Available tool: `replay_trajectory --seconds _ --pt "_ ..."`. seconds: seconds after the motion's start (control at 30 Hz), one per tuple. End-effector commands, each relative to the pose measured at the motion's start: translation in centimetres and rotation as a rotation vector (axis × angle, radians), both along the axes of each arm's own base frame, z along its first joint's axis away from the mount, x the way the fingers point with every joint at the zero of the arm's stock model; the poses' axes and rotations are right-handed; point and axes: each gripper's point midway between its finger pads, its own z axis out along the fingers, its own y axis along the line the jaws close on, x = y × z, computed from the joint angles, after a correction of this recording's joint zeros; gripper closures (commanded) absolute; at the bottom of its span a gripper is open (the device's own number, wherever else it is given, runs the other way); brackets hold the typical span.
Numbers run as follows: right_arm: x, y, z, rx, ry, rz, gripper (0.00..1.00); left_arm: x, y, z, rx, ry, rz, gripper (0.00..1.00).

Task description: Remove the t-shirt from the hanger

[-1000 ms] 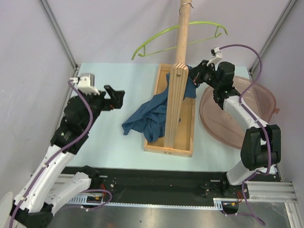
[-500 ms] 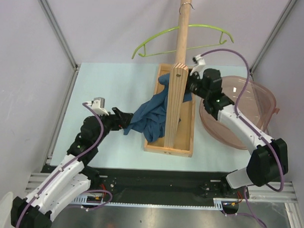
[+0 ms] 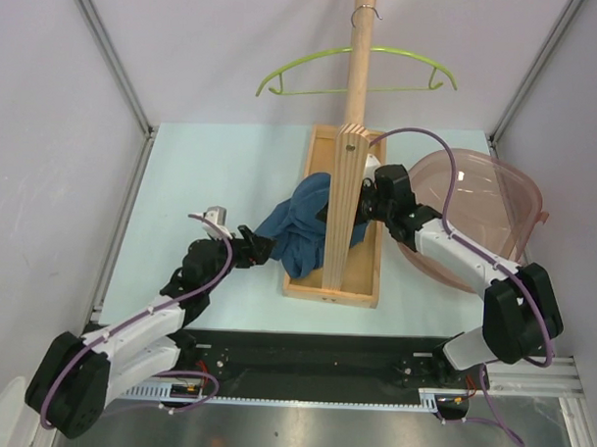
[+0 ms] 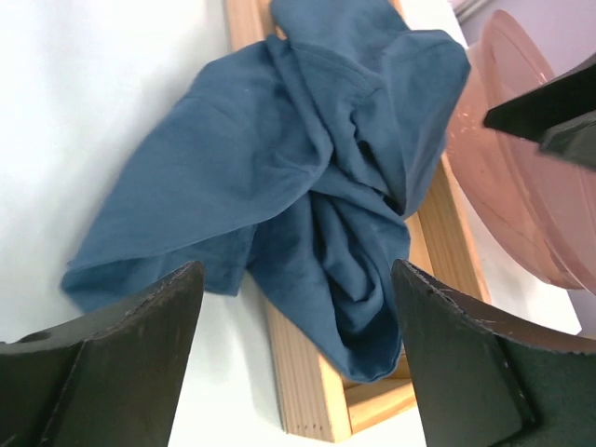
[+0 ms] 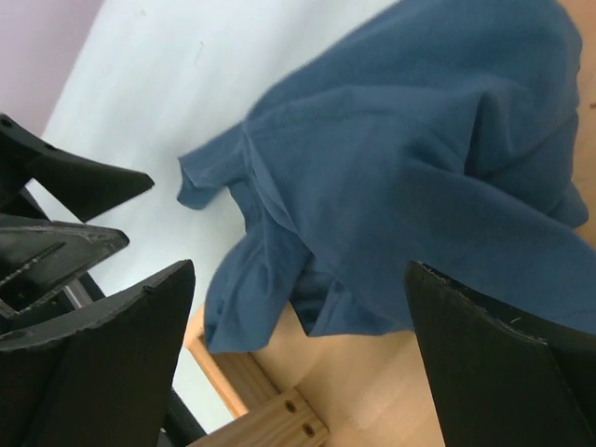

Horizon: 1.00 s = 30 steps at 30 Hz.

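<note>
**On the table's middle, the t-shirt lies off the hanger, both pincers open**

Nearest the table's (image 3: 212, 171) front edge, the left gripper (image 4: 296, 272) reaches in low from the left corner. Its two dark fingers stand wide apart with nothing between them, just short of the t-shirt's (image 3: 297, 221) near-left hem and not touching it.

Just beyond, the dark teal-blue t-shirt lies crumpled in a heap. Its left part spreads onto the pale table top; its right part is draped over the left wall of the wooden tray (image 3: 330, 291) that forms the base of the pole stand, and sags down inside it. From above, the heap sits against the foot of the upright wooden pole (image 3: 357, 88).

On the far side of that pole, the right gripper (image 5: 300, 272) comes in from the right over the tray. Its fingers are also spread wide and hold nothing. Its wrist view looks down on the shirt's folds and the tray floor between the fingers; whether the fingertips brush the cloth cannot be told.

Right of the tray, toward the table's right edge, sits the pink bowl (image 3: 476, 190), with the right arm crossing its near-left rim.

Farthest back, above the table's far edge, the lime-green hanger (image 3: 306, 61) hangs high on the pole, bare of cloth and well apart from the shirt.
</note>
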Motion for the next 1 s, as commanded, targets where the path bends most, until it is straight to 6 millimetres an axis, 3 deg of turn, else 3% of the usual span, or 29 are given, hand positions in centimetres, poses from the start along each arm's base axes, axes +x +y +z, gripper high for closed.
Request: replay_trajectory --seconds 0.0,0.1,0.2,0.23,0.3,0.33,0.4,0.43,0.53,0.67,0.83,0.93,0.97 --pt "0.5 0.1 -1.9 -0.028 -0.046 0.02 0.01 0.5 -2.1 2.3 -0.062 -0.112 -0.067 0.16" --pt "0.9 0.7 -3.4 -0.042 -0.056 0.03 0.0 0.6 -2.6 2.0 -0.059 -0.126 -0.083 0.2" --pt "1.4 1.6 -4.8 -0.05 -0.063 0.056 0.0 1.1 -3.6 2.6 -0.071 -0.139 -0.118 0.32" --pt "1.5 1.8 -5.6 -0.057 -0.057 0.063 0.0 1.3 -4.1 2.0 -0.066 -0.118 -0.136 0.35" --pt "1.9 2.2 -6.0 -0.063 -0.07 0.069 0.0 1.7 -5.4 2.7 -0.096 -0.124 -0.18 0.46" --pt "2.0 2.6 -6.0 -0.062 -0.073 0.073 0.0 2.1 -5.7 1.7 -0.092 -0.089 -0.183 0.48" --pt "2.2 2.9 -6.6 -0.071 -0.08 0.079 0.0 3.0 -6.5 2.2 -0.109 -0.084 -0.184 0.57" --pt "2.2 3.1 -6.7 -0.076 -0.088 0.088 0.0 3.4 -6.7 1.6 -0.099 -0.063 -0.181 0.58" --pt "2.1 3.9 -7.2 -0.098 -0.104 0.129 0.01 4.3 -6.8 2.1 -0.079 -0.087 -0.163 0.67" --pt "2.0 4.7 -8.0 -0.118 -0.111 0.185 0.0 4.1 -5.5 1.4 -0.021 -0.105 -0.106 0.66" --pt "3.0 3.9 -11.6 -0.194 -0.04 0.124 0.01 3.0 -3.9 -0.9 0.03 -0.07 -0.072 0.6" --pt "3.6 3.6 -12.9 -0.236 -0.012 0.093 0.1 2.8 -3.3 -0.6 0.013 -0.096 -0.043 0.59" --pt "3.7 3.5 -13.1 -0.247 -0.008 0.085 0.22 2.8 -3.2 -0.5 0.008 -0.097 -0.036 0.59"
